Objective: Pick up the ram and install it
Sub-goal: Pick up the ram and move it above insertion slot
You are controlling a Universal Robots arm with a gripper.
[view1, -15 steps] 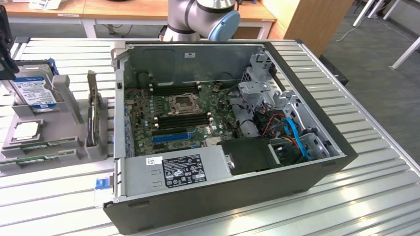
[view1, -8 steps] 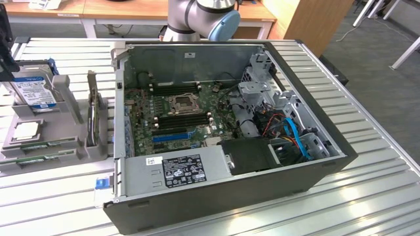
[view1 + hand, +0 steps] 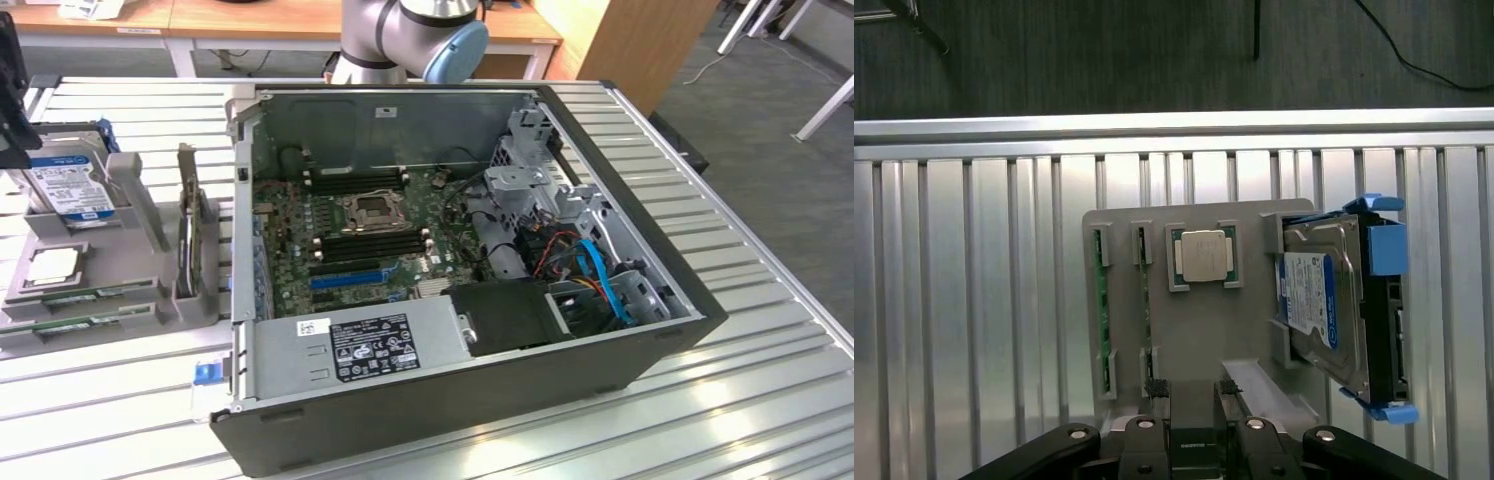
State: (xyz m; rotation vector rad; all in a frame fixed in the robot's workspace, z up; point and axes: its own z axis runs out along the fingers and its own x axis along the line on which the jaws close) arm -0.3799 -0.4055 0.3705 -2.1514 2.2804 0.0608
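Two ram sticks (image 3: 1097, 310) (image 3: 1145, 300), thin green boards, stand on edge side by side in slots of a grey holder (image 3: 1184, 340). In the exterior view the ram (image 3: 80, 297) lies low at the front of that holder (image 3: 127, 215), at the exterior view's left. My gripper (image 3: 1193, 388) hovers above the holder, off to the side of the nearer stick, its fingers apart and holding nothing. Its dark body (image 3: 11, 110) hangs at the exterior view's left edge, above the hard drive. The open computer case (image 3: 267, 400) shows black memory slots (image 3: 374, 245) beside the processor socket (image 3: 371, 212).
The holder also carries a silver processor chip (image 3: 1205, 255), a hard drive (image 3: 1324, 300) in a blue bracket and an upright expansion card (image 3: 187, 230). Inside the case are a power supply (image 3: 360, 345), blue cables (image 3: 607, 280) and a drive cage (image 3: 527, 190). The table top (image 3: 747, 400) is ribbed metal.
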